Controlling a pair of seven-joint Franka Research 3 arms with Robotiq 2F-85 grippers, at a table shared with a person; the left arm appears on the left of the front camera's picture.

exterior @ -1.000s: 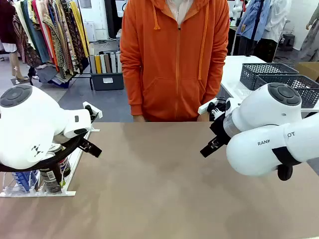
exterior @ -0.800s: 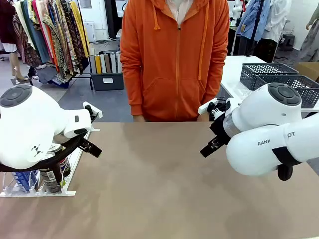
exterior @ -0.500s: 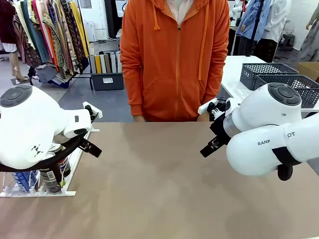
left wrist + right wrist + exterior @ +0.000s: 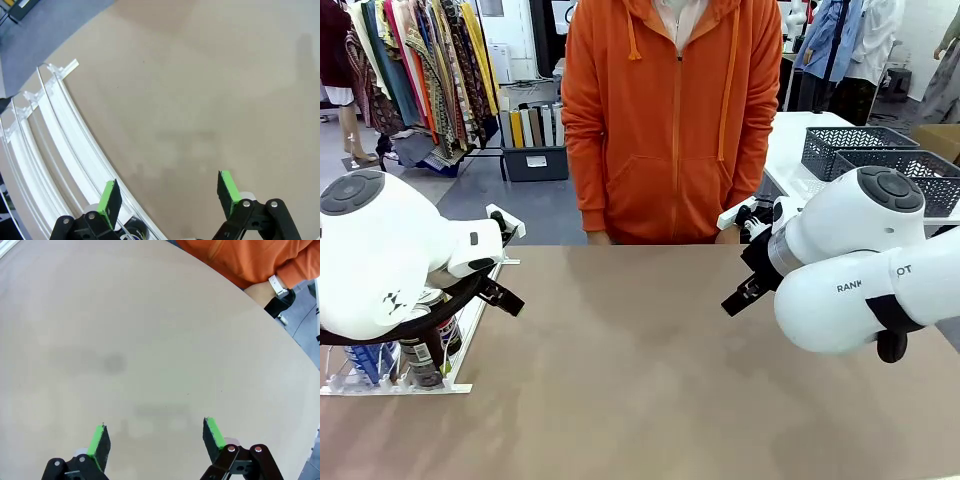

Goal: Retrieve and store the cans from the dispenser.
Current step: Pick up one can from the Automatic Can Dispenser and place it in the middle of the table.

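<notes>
The dispenser [image 4: 460, 345], a white rack of rail lanes, lies at the table's left edge, mostly hidden under my left arm. At its near end stand cans: a blue-and-white one [image 4: 365, 362] and a dark one [image 4: 420, 362]. In the left wrist view its curved white rails [image 4: 55, 135] run under my left gripper [image 4: 168, 194], which hangs open and empty above the rack's inner edge and bare table; a can's silver top [image 4: 131, 232] peeks out beside the left finger. My right gripper [image 4: 156, 436] is open and empty over bare table at the right side.
A person in an orange hoodie [image 4: 670, 120] stands at the far edge, a hand with a watch [image 4: 274, 286] resting near the table rim. Dark grey mesh baskets [image 4: 865, 150] sit on a white table behind my right arm. The brown tabletop [image 4: 640, 360] stretches between the arms.
</notes>
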